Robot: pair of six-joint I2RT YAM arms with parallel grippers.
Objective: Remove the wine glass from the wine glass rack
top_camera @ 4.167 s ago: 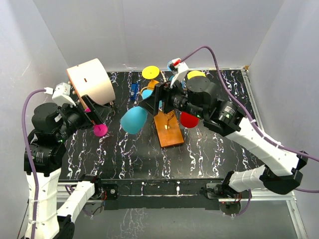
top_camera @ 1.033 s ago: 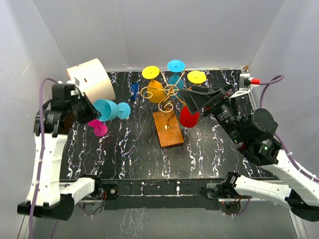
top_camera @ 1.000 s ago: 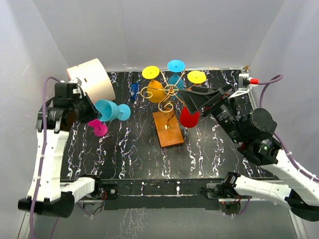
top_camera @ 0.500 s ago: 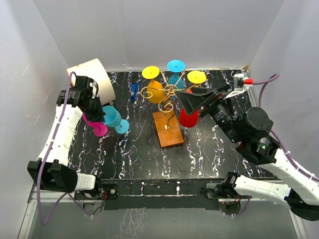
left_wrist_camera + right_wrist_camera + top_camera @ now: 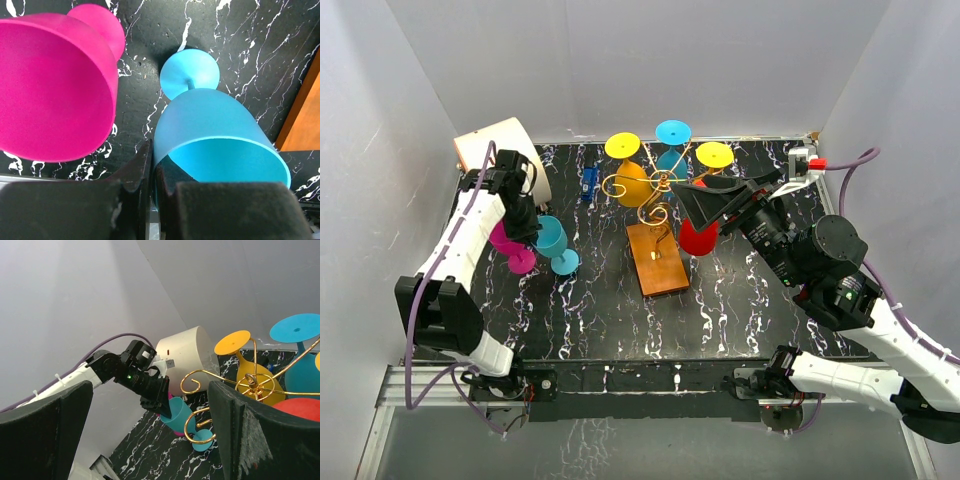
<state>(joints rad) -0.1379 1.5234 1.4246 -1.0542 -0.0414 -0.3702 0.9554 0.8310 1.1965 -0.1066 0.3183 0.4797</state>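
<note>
The wine glass rack [image 5: 660, 188], gold wire on an orange-brown wooden base [image 5: 658, 260], stands mid-table with several coloured glasses hanging from it. Off the rack, a blue wine glass [image 5: 552, 240] is held nearly upright at the left, its foot [image 5: 190, 75] low over the table. My left gripper [image 5: 527, 225] is shut on the rim of this wine glass [image 5: 220, 135], one finger inside the bowl and one outside. My right gripper [image 5: 708, 203] hangs open just right of the rack [image 5: 235, 385], with nothing between its fingers.
A pink glass [image 5: 510, 250] stands right beside the blue one, also seen close up as the pink glass [image 5: 50, 90]. A white cylinder [image 5: 495, 150] lies at the back left. A small blue object [image 5: 588, 180] lies behind the rack. A red glass [image 5: 698, 238] hangs on the rack's right side.
The left arm has swung the blue glass from lying sideways to nearly upright and lowered it beside the pink glass. The right arm has moved to the right.
</note>
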